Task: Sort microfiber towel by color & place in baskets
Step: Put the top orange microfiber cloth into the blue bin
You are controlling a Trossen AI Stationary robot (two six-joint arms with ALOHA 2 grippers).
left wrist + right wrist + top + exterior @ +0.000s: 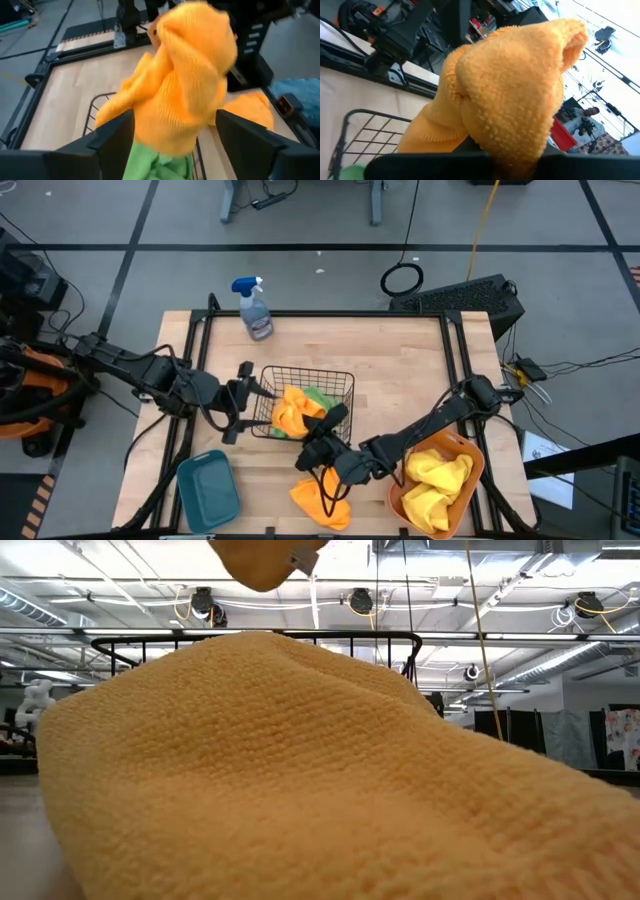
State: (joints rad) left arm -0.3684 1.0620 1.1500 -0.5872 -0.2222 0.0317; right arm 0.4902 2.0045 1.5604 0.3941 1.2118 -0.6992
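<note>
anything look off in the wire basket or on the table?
Not in the black wire basket: it holds only green, and the orange towel over it is held in the air by the right gripper. Another orange cloth lies loose on the table, outside any basket.

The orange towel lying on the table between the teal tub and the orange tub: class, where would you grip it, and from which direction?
Grip the orange towel at a raised fold near its middle, coming straight down from above. It lies crumpled on the bare table, so its bunched folds give the fingers something to pinch; its flat edges probably would not.
</note>
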